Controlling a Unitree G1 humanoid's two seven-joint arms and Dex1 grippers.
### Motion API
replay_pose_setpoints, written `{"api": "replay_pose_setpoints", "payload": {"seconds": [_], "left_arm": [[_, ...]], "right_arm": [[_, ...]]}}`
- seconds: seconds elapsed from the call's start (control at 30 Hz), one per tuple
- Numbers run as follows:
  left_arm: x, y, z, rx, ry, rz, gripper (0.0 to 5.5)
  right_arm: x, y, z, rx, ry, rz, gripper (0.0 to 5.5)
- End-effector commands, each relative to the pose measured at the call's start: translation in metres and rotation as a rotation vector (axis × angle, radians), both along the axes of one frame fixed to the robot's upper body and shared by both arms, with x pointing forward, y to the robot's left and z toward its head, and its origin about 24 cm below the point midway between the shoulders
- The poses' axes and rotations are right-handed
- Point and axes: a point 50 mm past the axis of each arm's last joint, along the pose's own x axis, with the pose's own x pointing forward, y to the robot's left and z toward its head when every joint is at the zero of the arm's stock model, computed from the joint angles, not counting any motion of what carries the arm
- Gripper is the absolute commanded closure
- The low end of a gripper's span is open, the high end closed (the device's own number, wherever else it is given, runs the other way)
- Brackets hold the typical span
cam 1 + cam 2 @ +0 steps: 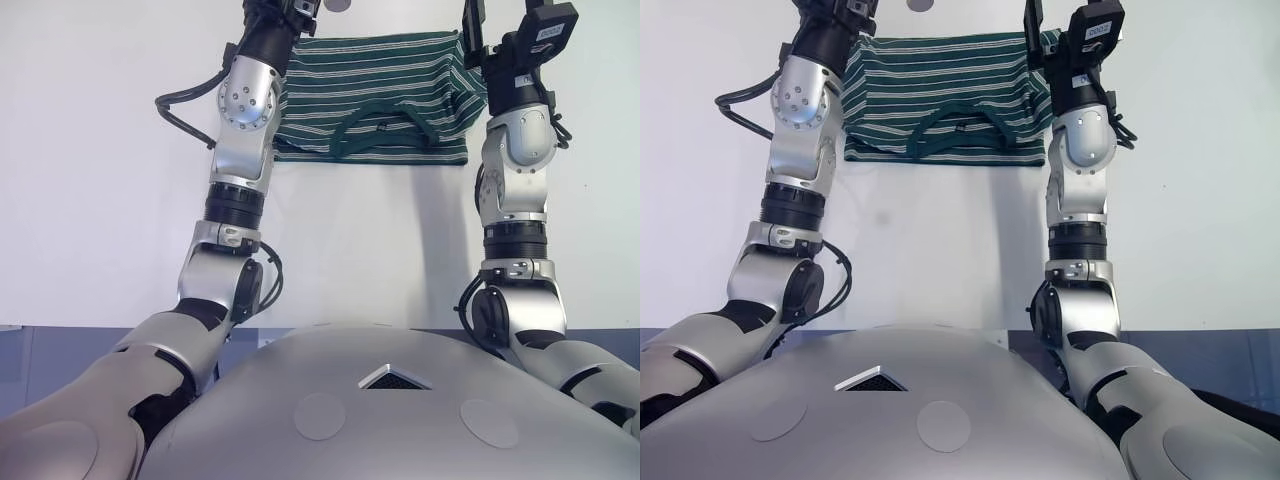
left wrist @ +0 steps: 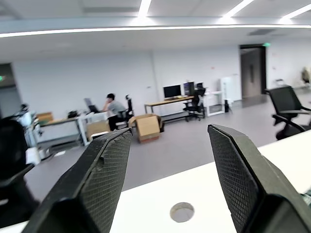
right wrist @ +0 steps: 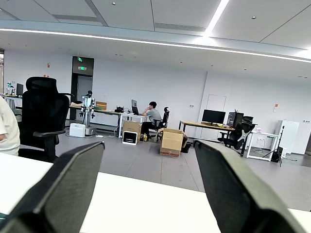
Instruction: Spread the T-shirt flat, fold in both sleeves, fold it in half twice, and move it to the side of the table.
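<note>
Silver-grey cast segments joined by black ribbed collars form the left arm (image 1: 243, 150) and the right arm (image 1: 515, 175); the left arm's round joint cap (image 1: 245, 98) carries a ring of small dark screw holes. Black cables (image 1: 176, 118) loop outside each arm at the joints, and a white printed label (image 1: 548, 32) marks the right arm's black wrist block. The left gripper (image 2: 170, 130) and right gripper (image 3: 149, 144) each have two broad black fingers, the left gripper's pads (image 2: 109, 184) cross-hatched.

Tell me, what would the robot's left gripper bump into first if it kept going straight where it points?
Nothing close, it seems. The left gripper, fingers open, points out over the white table and past its far edge into open room. A cardboard box stands far off, though depth is hard to judge.
</note>
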Motion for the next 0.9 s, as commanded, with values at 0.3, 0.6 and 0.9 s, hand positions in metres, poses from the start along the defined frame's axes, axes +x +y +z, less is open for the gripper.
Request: {"api": "replay_pose_setpoints", "payload": {"seconds": [0.3,0.6,0.9], "left_arm": [[-0.066,0.044,-0.048,0.862,0.107,-0.811,2.65],[-0.059,0.032,-0.073,0.994,-0.019,-0.668,2.65],[-0.057,0.036,-0.079,1.037,-0.043,-0.672,2.65]], "right_arm": [[-0.014,-0.009,-0.002,-0.026,0.011,-0.036,2.07],[-0.013,-0.009,-0.001,-0.033,0.016,-0.022,2.07],[-0.012,-0.007,-0.001,-0.028,0.019,-0.016,2.07]]}}
